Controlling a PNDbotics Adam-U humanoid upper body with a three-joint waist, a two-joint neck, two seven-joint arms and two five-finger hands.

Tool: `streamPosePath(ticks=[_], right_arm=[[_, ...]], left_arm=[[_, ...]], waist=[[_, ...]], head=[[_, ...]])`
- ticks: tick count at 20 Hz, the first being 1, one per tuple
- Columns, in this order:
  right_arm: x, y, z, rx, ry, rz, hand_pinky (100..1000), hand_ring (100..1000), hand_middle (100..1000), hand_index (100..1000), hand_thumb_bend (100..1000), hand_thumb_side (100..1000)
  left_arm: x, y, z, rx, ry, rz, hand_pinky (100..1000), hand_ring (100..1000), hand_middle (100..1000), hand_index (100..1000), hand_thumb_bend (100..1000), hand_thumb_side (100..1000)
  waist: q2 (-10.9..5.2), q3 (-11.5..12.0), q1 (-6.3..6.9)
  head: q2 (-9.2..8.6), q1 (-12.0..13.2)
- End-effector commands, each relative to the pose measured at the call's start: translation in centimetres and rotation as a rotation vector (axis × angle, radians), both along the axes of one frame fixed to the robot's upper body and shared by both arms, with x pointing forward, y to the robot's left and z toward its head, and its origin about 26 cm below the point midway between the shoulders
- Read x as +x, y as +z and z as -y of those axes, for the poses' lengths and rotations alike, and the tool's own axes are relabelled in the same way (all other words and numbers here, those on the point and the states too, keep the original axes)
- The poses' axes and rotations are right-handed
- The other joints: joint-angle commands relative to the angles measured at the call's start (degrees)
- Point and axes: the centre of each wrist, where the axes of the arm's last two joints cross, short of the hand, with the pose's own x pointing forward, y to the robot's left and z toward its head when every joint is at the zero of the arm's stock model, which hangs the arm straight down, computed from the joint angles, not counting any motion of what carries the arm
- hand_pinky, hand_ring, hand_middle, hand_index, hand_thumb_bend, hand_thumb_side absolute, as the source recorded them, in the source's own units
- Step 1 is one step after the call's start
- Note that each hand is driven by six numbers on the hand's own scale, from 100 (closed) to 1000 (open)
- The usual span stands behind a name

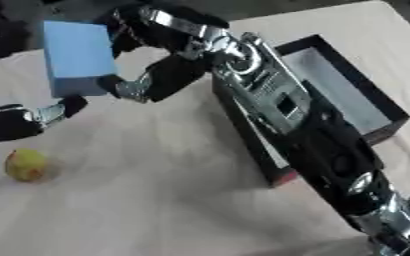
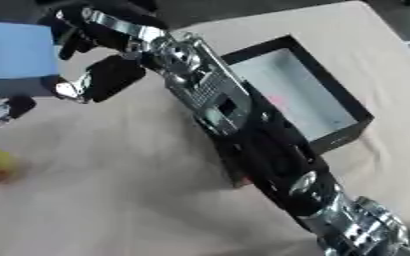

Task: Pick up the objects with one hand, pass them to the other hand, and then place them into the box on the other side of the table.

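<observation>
The box [image 1: 370, 107] sits at three o'clock on the table [image 1: 156, 200]. The block [image 1: 77, 57] is at ten o'clock, the round fruit [image 1: 26, 165] at eight o'clock, well apart.

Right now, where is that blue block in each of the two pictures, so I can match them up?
Left eye view: the blue block is at the upper left, above the table, with the right hand at its right side.
Right eye view: the blue block sits against the left edge, upper part.
Shared landmark: the black box, to the right of the arm in both.
</observation>
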Motion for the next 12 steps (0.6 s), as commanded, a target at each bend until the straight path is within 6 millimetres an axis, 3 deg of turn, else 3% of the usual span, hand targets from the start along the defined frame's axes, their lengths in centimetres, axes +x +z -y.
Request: streamPosePath(ticks=[1, 7, 12], right_arm=[[-0.3, 1.4, 1.3, 0.031, -0.027, 0.043, 887, 751, 503, 500, 210, 100], [0.2, 1.7, 5.3, 0.073, -0.147, 0.057, 885, 752, 506, 503, 215, 100], [0.6, 1.4, 9.3, 0.07, -0.278, 0.071, 885, 753, 508, 506, 230, 100]], left_arm=[[0.0, 1.0, -2.2, -0.008, 0.07, 0.025, 900, 812, 775, 881, 651, 359], [-0.1, 0.9, -4.3, -0.068, 0.147, 0.013, 900, 803, 762, 835, 461, 351], [-0.4, 1.2, -5.4, -0.109, 0.198, 0.029, 900, 797, 754, 825, 408, 335]], waist=[[-0.72, -0.07, -0.44], [-0.94, -0.5, -0.63], [-1.19, -0.78, -0.72]], head=[[-0.02, -0.6], [0.21, -1.82], [0.66, -2.2]])
